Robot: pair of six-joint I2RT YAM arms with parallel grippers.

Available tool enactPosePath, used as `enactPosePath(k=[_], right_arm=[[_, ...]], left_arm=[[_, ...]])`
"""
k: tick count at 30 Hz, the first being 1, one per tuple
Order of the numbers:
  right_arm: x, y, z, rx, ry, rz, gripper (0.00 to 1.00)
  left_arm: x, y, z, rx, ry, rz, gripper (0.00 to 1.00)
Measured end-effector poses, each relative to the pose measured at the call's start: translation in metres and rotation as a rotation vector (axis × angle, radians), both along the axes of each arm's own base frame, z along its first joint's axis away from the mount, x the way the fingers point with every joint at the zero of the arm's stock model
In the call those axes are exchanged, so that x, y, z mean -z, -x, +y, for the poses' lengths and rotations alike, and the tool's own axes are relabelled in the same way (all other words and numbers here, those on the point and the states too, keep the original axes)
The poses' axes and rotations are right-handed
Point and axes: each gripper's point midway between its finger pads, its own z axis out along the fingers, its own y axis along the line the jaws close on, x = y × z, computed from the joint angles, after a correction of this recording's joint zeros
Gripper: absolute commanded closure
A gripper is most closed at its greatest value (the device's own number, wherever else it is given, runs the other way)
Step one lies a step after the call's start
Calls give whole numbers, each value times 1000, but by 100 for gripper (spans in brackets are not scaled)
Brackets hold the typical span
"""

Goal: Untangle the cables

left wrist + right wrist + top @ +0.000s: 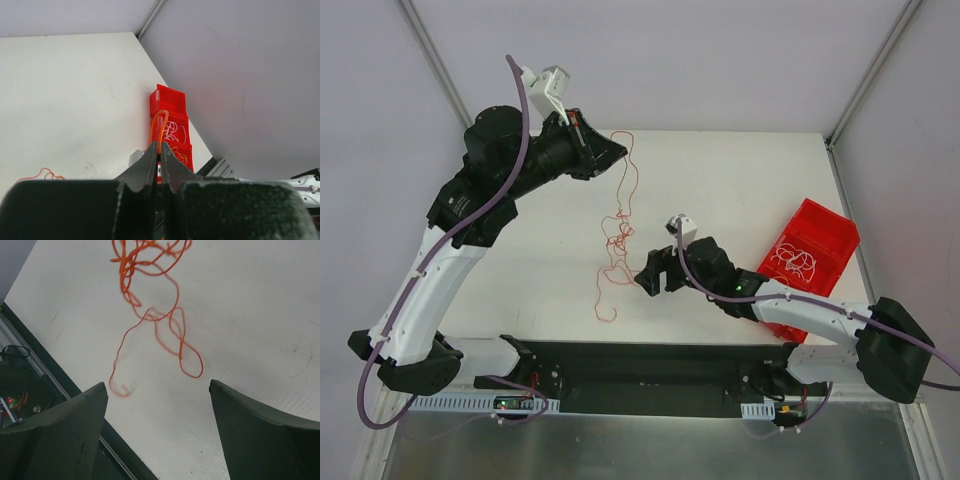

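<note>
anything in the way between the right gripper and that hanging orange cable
Nothing visible does. The right gripper is open, with only bare table between its fingers and the red-orange cable, whose loose loops lie just ahead. The left gripper is shut on the cable's upper end, holding it up.

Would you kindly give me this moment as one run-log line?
left gripper shut on red-orange cable, raised | right gripper open, empty, beside it | whitish cables in red bin

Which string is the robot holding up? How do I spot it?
Start at the white table, then find the left tool at its far side. The red-orange cable dangles from it down to a tangle; the whitish cables lie in the red bin instead.
</note>
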Motion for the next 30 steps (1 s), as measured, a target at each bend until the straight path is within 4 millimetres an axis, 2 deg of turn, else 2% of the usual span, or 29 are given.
enactPosePath(k=[3, 7, 13, 20, 21, 23, 25, 26, 30], right_arm=[[1, 0, 3, -2, -18, -14, 14], [1, -11, 8, 26, -36, -44, 14], [28, -28, 18, 90, -7, -53, 17], [35, -44, 38, 161, -38, -134, 17], [38, -48, 40, 172, -30, -143, 23], [42, -56, 44, 189, -12, -161, 52], [46, -64, 49, 198, 4, -181, 88], [47, -67, 50, 205, 8, -188, 100], [50, -79, 47, 273, 21, -207, 100]], left_arm=[[-7, 3, 4, -5, 4, -30, 100], [-10, 3, 7, -16, 3, -48, 100], [-10, 2, 7, -18, 2, -49, 100], [-8, -2, 4, -16, 0, -44, 100], [-7, -2, 3, -16, -1, -43, 100], [-8, -2, 3, -14, 0, -43, 100], [-11, -1, 3, -11, 4, -49, 100], [-13, 0, 4, -11, 8, -54, 100], [-33, 4, 10, -21, 21, -109, 100]])
